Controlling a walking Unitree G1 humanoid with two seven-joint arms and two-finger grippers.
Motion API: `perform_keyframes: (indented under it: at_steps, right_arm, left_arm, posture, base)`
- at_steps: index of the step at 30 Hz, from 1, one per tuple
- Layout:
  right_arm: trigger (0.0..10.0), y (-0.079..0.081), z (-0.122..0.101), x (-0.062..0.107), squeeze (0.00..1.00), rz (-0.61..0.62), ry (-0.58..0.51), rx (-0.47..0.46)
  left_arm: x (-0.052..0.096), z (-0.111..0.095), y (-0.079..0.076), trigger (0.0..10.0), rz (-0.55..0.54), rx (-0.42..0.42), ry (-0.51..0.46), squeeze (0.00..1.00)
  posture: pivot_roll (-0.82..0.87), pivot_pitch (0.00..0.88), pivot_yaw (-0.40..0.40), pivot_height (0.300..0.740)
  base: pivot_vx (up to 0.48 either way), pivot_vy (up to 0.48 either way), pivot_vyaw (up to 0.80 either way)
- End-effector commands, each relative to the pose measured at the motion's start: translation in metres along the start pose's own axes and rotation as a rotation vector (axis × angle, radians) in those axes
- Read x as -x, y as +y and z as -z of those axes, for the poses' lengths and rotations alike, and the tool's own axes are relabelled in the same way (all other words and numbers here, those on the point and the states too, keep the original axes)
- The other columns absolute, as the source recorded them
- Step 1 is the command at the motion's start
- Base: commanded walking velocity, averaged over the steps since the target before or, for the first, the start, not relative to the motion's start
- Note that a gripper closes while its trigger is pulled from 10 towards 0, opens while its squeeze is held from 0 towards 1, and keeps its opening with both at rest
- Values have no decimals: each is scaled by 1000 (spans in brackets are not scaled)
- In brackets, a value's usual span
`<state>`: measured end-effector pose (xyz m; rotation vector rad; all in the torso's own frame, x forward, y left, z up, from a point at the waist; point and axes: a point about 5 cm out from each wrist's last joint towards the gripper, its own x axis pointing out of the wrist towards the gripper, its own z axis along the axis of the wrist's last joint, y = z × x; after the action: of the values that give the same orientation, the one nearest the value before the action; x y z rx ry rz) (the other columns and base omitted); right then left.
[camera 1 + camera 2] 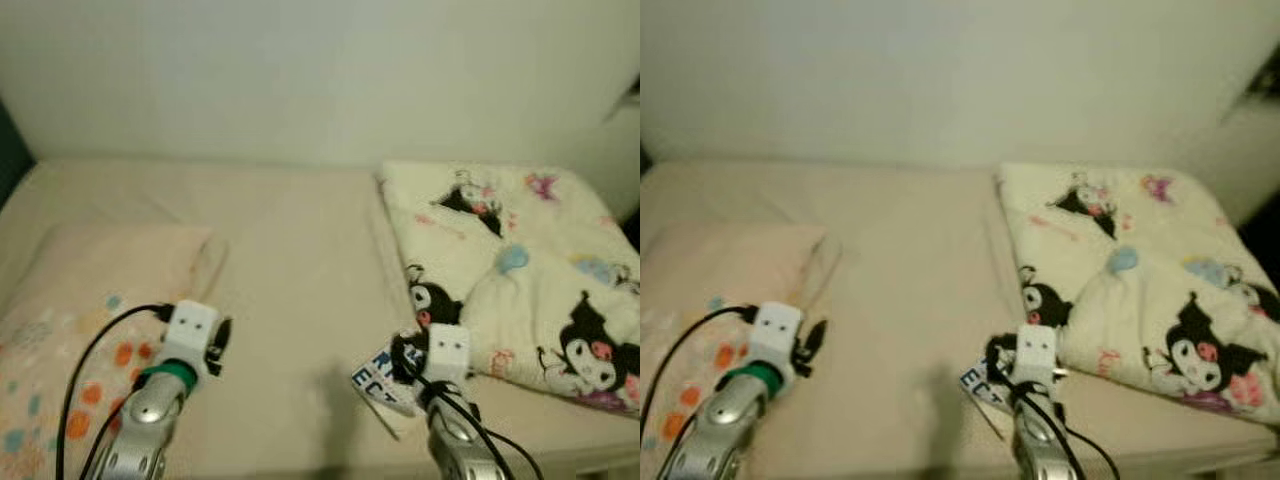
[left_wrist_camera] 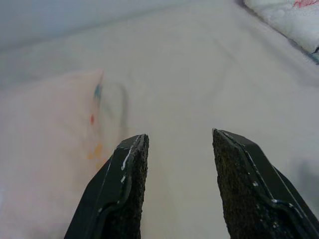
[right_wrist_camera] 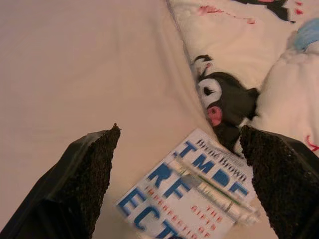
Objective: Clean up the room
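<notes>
The right gripper (image 3: 179,164) was held wide open over a book (image 3: 192,199) on the bed (image 1: 290,260), nothing gripped.

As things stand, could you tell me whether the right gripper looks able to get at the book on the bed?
Probably yes. The right gripper hangs open just above the book, which lies flat on the bed between its fingers. Only a slim pen-like object lies between them, though the blanket sits close beside the book.
</notes>
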<state>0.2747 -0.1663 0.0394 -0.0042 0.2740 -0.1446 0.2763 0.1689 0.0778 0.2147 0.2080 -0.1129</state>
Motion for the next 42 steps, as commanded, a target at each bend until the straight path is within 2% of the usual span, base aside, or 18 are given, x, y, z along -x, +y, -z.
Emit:
perform_keyframes:
  at_steps: [1, 17, 42]
  right_arm:
    - [10000, -9, 6, 3, 0, 31, 22, 8]
    - [10000, -10, 6, 3, 0, 25, 20, 11]
    - [10000, -8, 4, 1, 0, 1, 15, 18]
  left_arm:
    - [1, 5, -7, 10000, 10, -4, 14, 0]
    - [2, 5, -9, 10000, 6, -21, 7, 0]
    - [2, 7, -10, 10000, -7, -15, 16, 0]
  posture:
    - [135, 0, -4, 740]
    - [134, 0, -9, 740]
    - [127, 0, -20, 740]
  base:
    - [0, 0, 0]
    - [0, 0, 0]
    - [0, -267, 0]
